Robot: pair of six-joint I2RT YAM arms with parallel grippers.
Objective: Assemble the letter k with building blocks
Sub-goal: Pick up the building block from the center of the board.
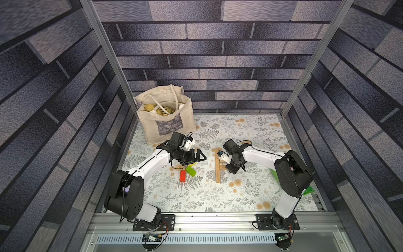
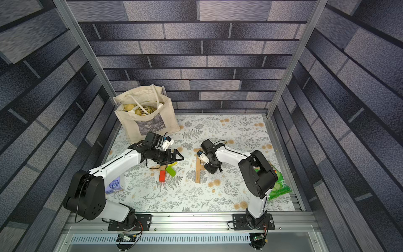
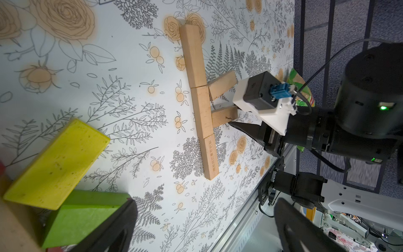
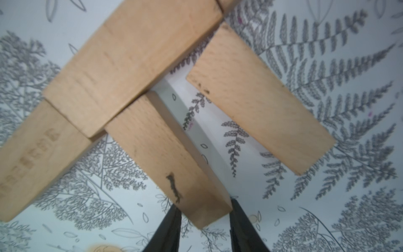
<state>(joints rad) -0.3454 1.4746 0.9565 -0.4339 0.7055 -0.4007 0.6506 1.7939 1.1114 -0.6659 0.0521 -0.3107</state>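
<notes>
Right end effector [image 4: 204, 209] comes down onto the floral tabletop [image 1: 239, 196], its two dark fingers [image 4: 172, 227] set at opposite sides of the outer end of the marked tan block [image 4: 165, 157], not yet closed on it. That block is the nearer slanted arm of the letter k [image 3: 201, 111], which lies flat near the middle of the tabletop, toward the right arm. Its inner end butts against the middle block of the three-block tan spine [image 3: 193, 56]. The other slanted block [image 4: 259, 98] angles away from the same middle block, and a wedge of bare tabletop shows between the two arms. Left end effector [image 1: 199, 157] hovers with its fingers spread wide and nothing between them, above a loose cluster of blocks. There, the yellow block [image 3: 56, 163] lies tilted across an edge of the green block [image 3: 87, 216], and the red block [image 1: 182, 176] sits just beside them. At the back stands a canvas tote bag [image 1: 165, 122].
</notes>
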